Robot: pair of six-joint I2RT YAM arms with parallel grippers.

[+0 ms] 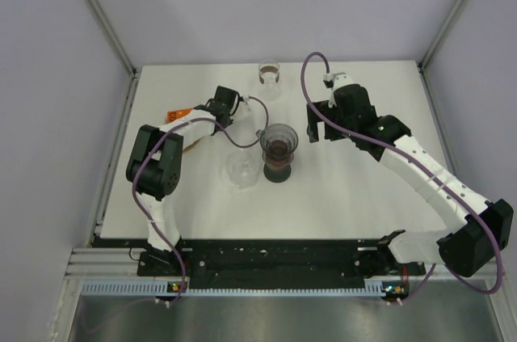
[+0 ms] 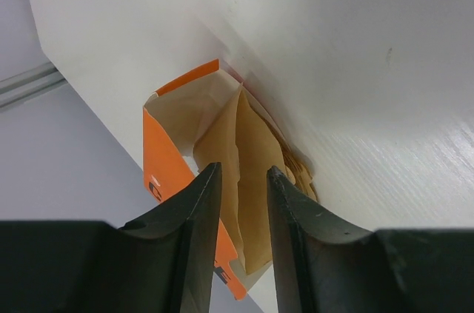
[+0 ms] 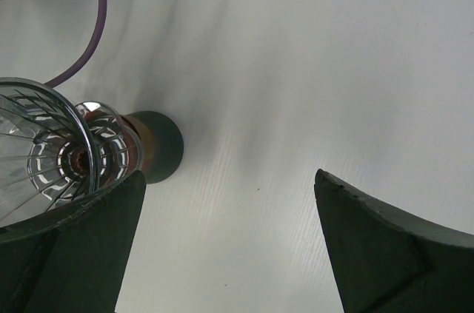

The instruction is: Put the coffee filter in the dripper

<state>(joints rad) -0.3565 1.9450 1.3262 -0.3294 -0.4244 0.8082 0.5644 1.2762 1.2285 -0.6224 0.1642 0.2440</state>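
Left wrist view: the left gripper [image 2: 244, 174] reaches down into an orange box [image 2: 164, 169] far left of the dripper [image 1: 279, 141]. Its jaws are narrowed on either side of a brown coffee filter [image 2: 255, 128], but it is not possible to tell whether they pinch it. The right gripper [image 3: 229, 180] hangs just right of the dripper, spread wide and empty. A glass vessel [image 1: 241, 171] stands beside the dripper.

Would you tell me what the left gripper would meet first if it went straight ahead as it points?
Most likely the brown coffee filter standing out of the orange box: it lies right in the left gripper's line, though depth is unclear.
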